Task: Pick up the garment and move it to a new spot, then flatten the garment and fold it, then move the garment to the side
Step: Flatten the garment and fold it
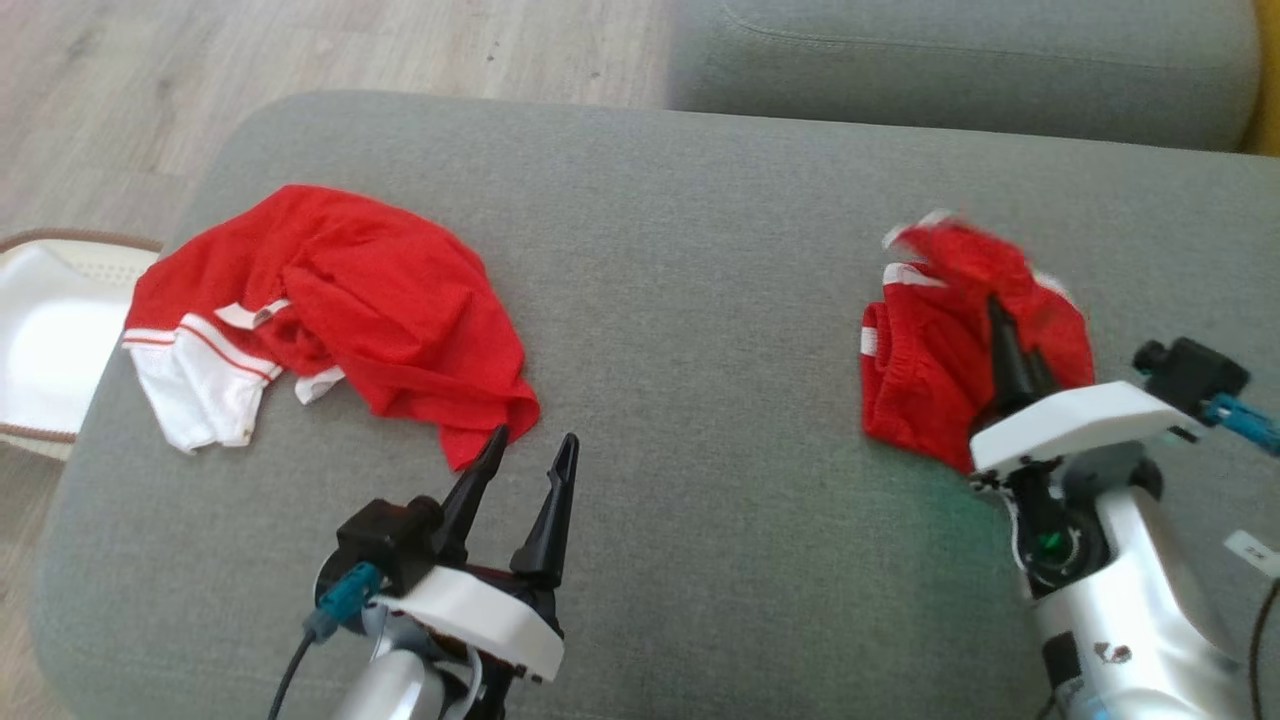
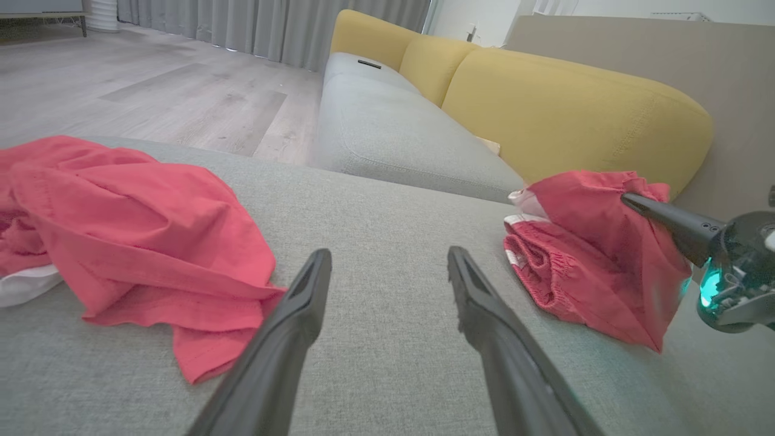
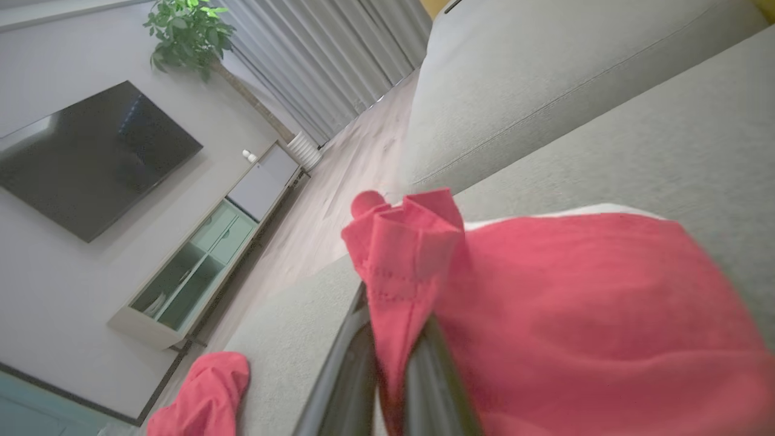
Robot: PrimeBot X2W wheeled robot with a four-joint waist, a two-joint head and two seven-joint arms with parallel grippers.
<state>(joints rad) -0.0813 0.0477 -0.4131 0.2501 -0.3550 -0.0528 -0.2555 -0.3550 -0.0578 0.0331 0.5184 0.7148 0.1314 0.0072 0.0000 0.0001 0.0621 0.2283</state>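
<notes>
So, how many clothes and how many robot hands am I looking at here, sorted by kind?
Red garments: 2, the larger red garment lying loose and the smaller red garment pinched by the right gripper.
Grippers: 2, the right one shut on cloth, the left gripper open and holding nothing.
Total: 4.

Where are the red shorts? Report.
Head view: the red shorts sit bunched on the grey cushion, right side, a fold pinched by the shut right gripper.
</notes>
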